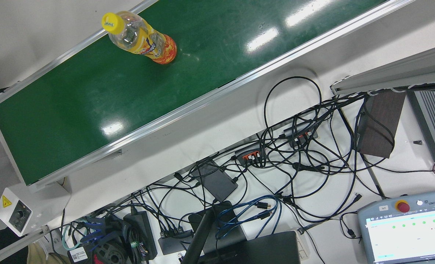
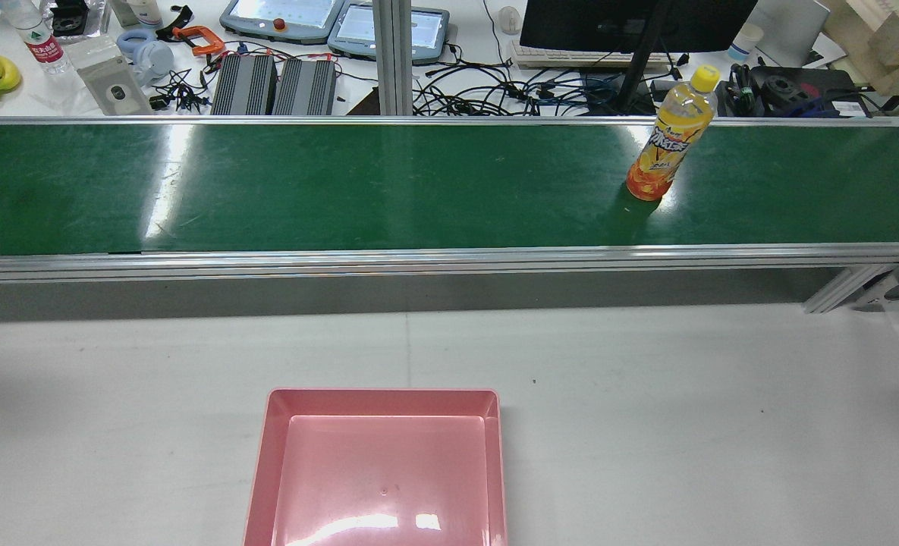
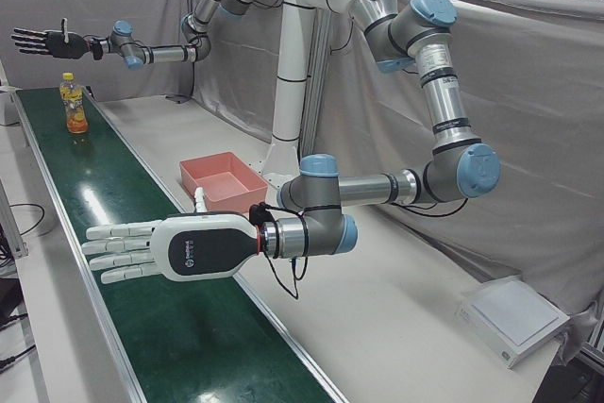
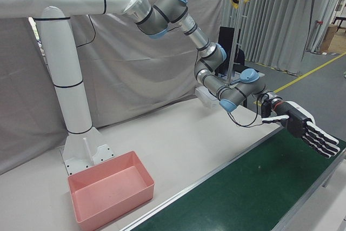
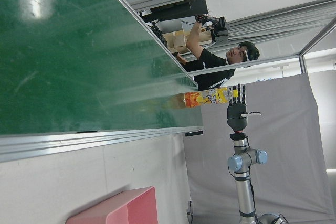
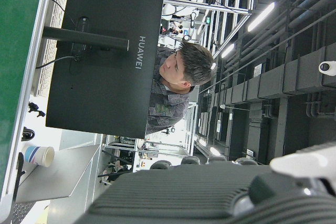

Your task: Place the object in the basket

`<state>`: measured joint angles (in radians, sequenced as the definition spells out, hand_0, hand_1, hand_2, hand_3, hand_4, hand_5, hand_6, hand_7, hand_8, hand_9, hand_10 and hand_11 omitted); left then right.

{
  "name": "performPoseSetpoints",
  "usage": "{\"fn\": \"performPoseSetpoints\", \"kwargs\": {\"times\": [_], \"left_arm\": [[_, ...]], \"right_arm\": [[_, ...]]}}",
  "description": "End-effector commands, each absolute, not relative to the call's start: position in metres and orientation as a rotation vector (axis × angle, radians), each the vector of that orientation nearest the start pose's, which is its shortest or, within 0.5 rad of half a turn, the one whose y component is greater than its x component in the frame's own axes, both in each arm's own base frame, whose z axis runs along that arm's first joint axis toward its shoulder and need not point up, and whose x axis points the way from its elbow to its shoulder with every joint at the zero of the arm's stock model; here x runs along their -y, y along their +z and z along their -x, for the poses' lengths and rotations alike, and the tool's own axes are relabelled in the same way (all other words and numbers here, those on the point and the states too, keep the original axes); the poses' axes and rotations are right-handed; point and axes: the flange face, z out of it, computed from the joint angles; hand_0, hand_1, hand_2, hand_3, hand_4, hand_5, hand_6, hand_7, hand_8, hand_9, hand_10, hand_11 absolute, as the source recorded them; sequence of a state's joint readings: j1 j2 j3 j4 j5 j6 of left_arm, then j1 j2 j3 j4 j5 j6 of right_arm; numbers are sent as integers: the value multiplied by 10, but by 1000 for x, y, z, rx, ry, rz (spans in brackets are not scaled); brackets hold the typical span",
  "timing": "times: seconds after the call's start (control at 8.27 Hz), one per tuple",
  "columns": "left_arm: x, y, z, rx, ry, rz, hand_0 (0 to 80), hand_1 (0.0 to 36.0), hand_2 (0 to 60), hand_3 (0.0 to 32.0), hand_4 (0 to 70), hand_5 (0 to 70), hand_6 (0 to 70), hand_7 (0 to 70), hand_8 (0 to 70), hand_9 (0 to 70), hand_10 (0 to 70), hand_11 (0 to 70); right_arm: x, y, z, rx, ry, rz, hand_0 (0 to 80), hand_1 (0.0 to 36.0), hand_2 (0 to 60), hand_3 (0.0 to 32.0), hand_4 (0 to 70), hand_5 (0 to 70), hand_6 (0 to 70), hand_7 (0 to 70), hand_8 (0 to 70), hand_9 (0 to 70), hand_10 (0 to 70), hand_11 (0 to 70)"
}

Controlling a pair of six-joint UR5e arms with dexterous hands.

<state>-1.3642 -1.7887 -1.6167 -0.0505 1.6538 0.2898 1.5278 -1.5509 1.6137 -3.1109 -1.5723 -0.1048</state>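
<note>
An orange drink bottle with a yellow cap stands upright on the green conveyor belt, toward its right end; it also shows in the front view and the left-front view. The pink basket sits empty on the white table in front of the belt. My right hand, black, is open with fingers straight, held in the air above and beyond the bottle; it also shows in the left-front view. My left hand, white, is open and flat above the belt's other end, far from the bottle.
Aluminium rails edge the belt. Behind the belt a desk holds cables, a monitor, teach pendants and power boxes. A person stands behind the monitor. The white table lies on both sides of the basket.
</note>
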Motion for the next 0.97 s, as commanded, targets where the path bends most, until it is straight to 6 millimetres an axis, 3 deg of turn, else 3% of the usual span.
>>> {"fn": "performPoseSetpoints", "kwargs": {"times": [0.0, 0.85], "left_arm": [[610, 538, -1, -2284, -1591, -21, 605, 101, 0, 0, 0, 17, 0, 0, 0, 0, 0, 0], [606, 532, -1, -2290, -1585, -21, 612, 104, 0, 0, 0, 10, 0, 0, 0, 0, 0, 0]], "right_arm": [[514, 653, -111, -2399, -2179, 72, 0, 0, 0, 0, 0, 0, 0, 0, 0, 0, 0, 0], [514, 653, -111, -2399, -2179, 72, 0, 0, 0, 0, 0, 0, 0, 0, 0, 0, 0, 0]]}}
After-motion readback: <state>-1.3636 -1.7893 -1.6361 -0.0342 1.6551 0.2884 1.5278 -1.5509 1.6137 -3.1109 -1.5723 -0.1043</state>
